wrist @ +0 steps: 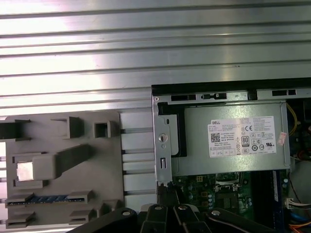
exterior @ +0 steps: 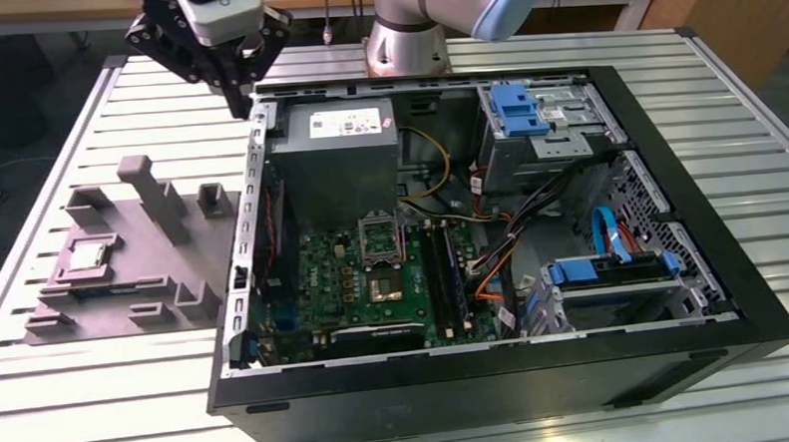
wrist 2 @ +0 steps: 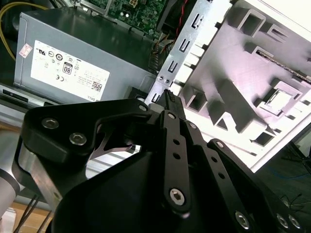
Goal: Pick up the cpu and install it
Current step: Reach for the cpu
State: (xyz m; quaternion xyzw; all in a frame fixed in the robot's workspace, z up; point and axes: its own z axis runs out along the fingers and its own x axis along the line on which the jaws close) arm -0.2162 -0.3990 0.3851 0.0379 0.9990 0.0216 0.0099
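Observation:
The cpu [exterior: 88, 256] is a small pale square chip lying flat in a recess of the grey fixture block [exterior: 143, 242], on the exterior view's left beside the open computer case. The wrist views show the cpu [wrist: 25, 171] [wrist 2: 281, 99] in that same recess. My black gripper [exterior: 241, 110] hangs above the case's far left corner, well away from the cpu, its fingers [wrist 2: 171, 104] closed to a point with nothing between them. The gripper [wrist: 167, 190] tips sit over the case's metal edge. The metal-framed socket [exterior: 379, 234] lies on the green motherboard.
A grey power supply box [exterior: 335, 149] with a white label fills the case's far left. Drive cages with blue clips [exterior: 520, 111] and loose cables [exterior: 502, 236] occupy its right side. The fixture has upright posts [exterior: 154, 197]. Everything rests on a ribbed aluminium table [exterior: 110, 393].

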